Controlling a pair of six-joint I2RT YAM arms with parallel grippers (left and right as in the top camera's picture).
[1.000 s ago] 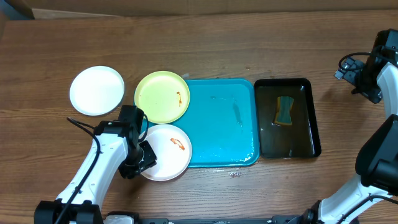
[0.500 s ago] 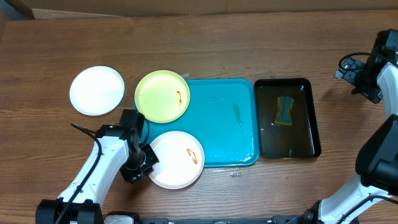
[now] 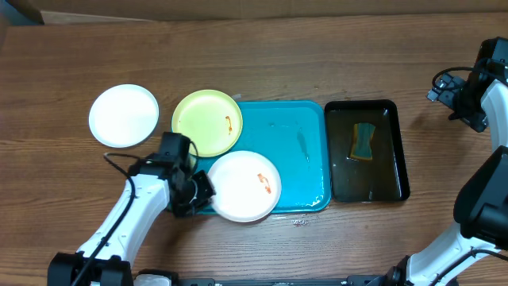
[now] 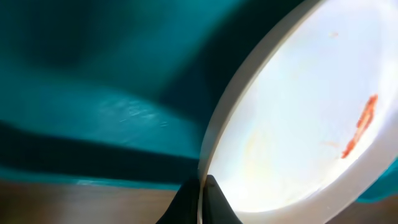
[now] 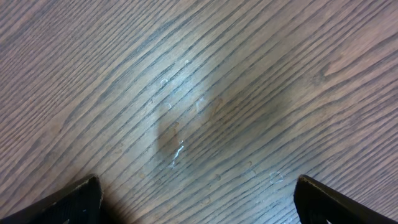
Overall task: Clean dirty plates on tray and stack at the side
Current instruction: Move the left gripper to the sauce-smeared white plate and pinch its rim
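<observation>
Left claw (image 4: 200, 198) is clamping the near rim of the smeared white plate (image 3: 244, 185). Its fingertips are in view at the wrist view's bottom edge. The plate is sitting over the front-left part of the blue tray (image 3: 298, 135), and the arm is hiding that corner. Green plate (image 3: 206, 121) is overlapping the tray's far-left edge. Right claw (image 5: 199, 202) is hanging spread wide over the bare table (image 5: 199, 93).

Overhead top-down; left wrist against plate (image 3: 244, 185) (image 4: 298, 112)
</observation>
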